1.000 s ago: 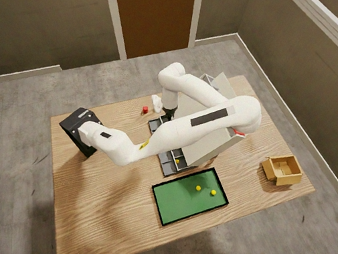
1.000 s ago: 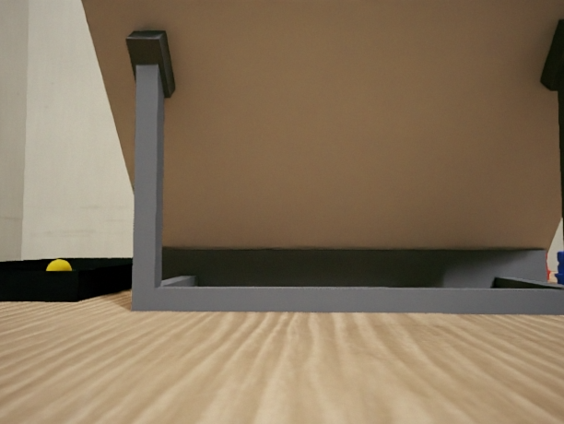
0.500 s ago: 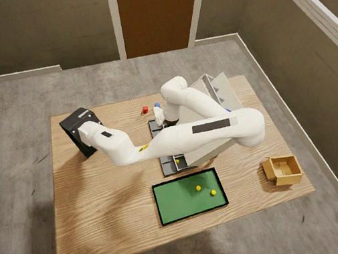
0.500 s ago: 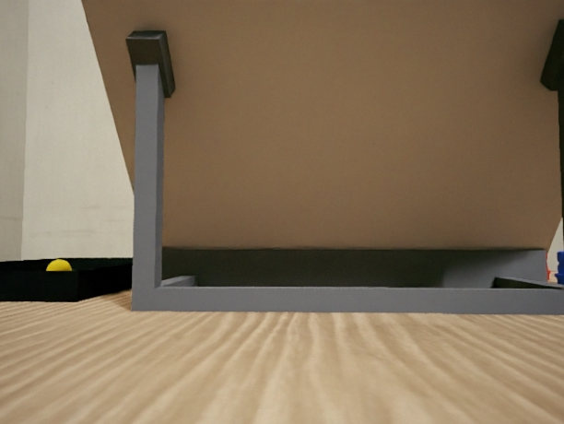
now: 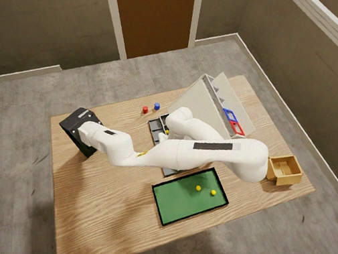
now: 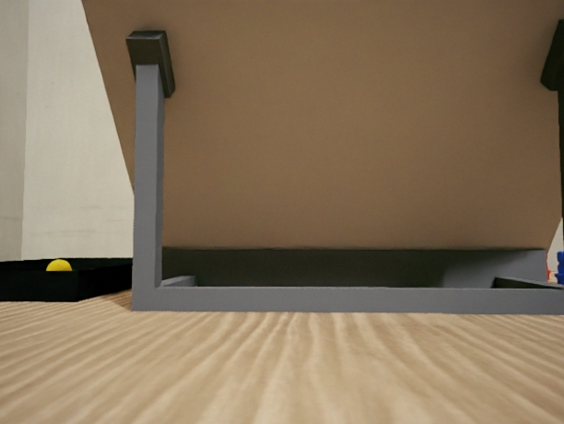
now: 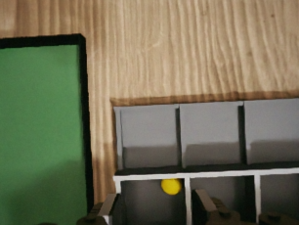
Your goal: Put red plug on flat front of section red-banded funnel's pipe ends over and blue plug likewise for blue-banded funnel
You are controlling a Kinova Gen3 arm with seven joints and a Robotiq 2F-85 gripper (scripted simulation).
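Observation:
My gripper (image 7: 156, 207) is partly open and empty, above the end section nearest the green tray; the arm hides it in the top view. A yellow marble (image 7: 171, 186) lies in that section's rear part, between the fingers in view but below them. The row of sections (image 5: 155, 125) (image 7: 220, 172) has flat grey front parts. Another marble (image 5: 167, 131) lies in a section farther along. The red plug (image 5: 145, 109) and blue plug (image 5: 157, 106) stand on the table beyond the row. The blue-banded funnel (image 5: 226, 113) and red-banded funnel (image 5: 232, 128) are side by side. The cover (image 5: 199, 106) hides the pipes.
The green marble tray (image 5: 172, 202) (image 7: 39, 122) lies beside the row, with two yellow marbles (image 5: 198, 188) (image 5: 213, 193) in it. A tan open box (image 5: 288, 178) is at the table's right. The exterior view shows the grey frame (image 6: 147, 184) under the sloping board.

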